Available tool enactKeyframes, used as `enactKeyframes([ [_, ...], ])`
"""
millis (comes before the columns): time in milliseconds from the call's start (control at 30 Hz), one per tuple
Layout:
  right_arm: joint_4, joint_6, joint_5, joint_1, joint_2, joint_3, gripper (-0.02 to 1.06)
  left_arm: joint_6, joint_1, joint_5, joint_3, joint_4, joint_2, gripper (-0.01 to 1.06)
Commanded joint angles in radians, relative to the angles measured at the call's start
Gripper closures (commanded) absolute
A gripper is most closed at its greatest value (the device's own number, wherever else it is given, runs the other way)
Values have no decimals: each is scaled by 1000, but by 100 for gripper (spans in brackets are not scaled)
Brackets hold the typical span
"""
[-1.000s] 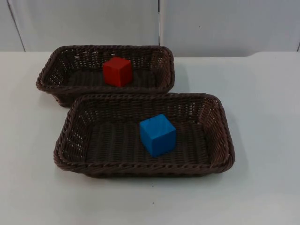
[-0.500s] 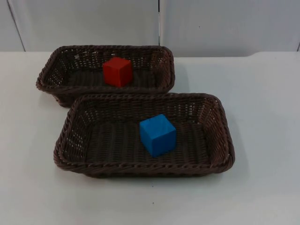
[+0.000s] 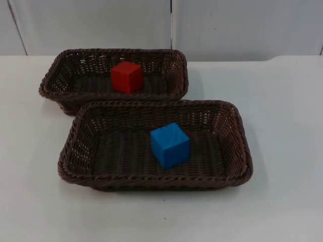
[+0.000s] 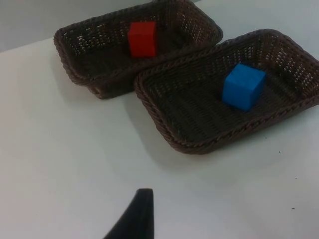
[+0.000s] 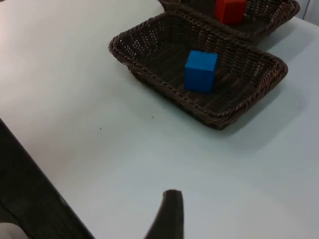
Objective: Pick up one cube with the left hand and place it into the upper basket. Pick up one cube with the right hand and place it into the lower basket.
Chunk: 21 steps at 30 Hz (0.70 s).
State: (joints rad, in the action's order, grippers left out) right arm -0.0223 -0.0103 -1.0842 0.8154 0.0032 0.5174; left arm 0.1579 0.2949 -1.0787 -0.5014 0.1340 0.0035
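Note:
A red cube rests inside the upper wicker basket, near its middle. In the lower wicker basket a blue cube lies right of centre. The two baskets stand close together, the lower one in front. My left gripper waits over bare table well to the left of the baskets; from there I see the red cube and the blue cube. My right gripper waits over bare table away from the lower basket, looking at the blue cube.
The white table runs back to the grey partition wall. Open table surface lies to both sides of the baskets and in front of them. The table's edge drops off close to the right gripper.

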Motion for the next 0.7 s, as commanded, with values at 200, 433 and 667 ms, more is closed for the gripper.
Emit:
enactKeyframes([
  [200, 2, -6, 6, -3, -3, -1, -1, -9, 5, -1, 3, 8, -4, 0],
  [433, 2, -6, 6, -3, -3, -1, -1, -9, 5, -1, 3, 8, -4, 0],
  [667, 4, -4, 6, -3, -3, -1, -1, -9, 5, -1, 3, 8, -4, 0],
])
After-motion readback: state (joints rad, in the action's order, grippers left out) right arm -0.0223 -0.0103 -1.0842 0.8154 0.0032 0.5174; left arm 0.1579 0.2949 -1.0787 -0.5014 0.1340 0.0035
